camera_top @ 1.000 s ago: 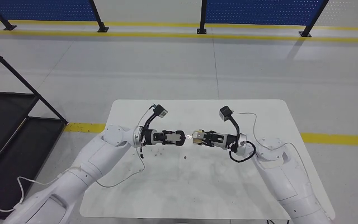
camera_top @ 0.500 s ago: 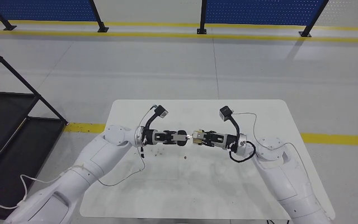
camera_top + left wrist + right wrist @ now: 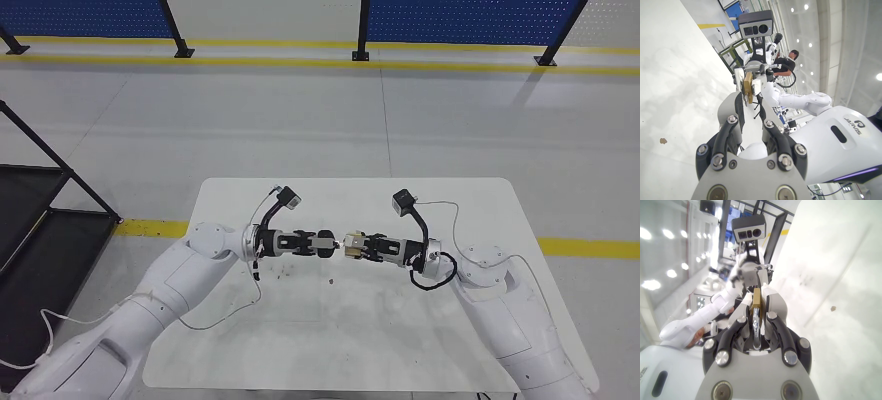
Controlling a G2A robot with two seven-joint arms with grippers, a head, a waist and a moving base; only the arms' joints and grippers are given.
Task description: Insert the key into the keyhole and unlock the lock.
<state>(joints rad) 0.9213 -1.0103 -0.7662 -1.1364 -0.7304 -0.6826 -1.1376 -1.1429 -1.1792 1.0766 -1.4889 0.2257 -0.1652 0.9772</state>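
A brass padlock [image 3: 756, 299] is held above the white table [image 3: 400, 330], with my right gripper [image 3: 755, 306] shut on it. Its silver shackle [image 3: 756, 325] points back toward the wrist. In the left wrist view the padlock [image 3: 747, 83] faces me bottom first. A small silver key [image 3: 749, 98] sits at the padlock's underside, between the fingertips of my left gripper [image 3: 750, 100], which is still closing on it. From above, the left gripper [image 3: 329, 243] and right gripper [image 3: 351, 243] meet tip to tip over the table's middle. How deep the key sits is hidden.
A small brown speck [image 3: 330, 283] lies on the table just in front of the grippers. A black rack [image 3: 40, 220] stands beside the table's left end. Blue barriers [image 3: 460, 20] line the floor behind.
My left gripper has edged right toward the padlock, closing the small gap between the two grippers. The right arm has stayed in place.
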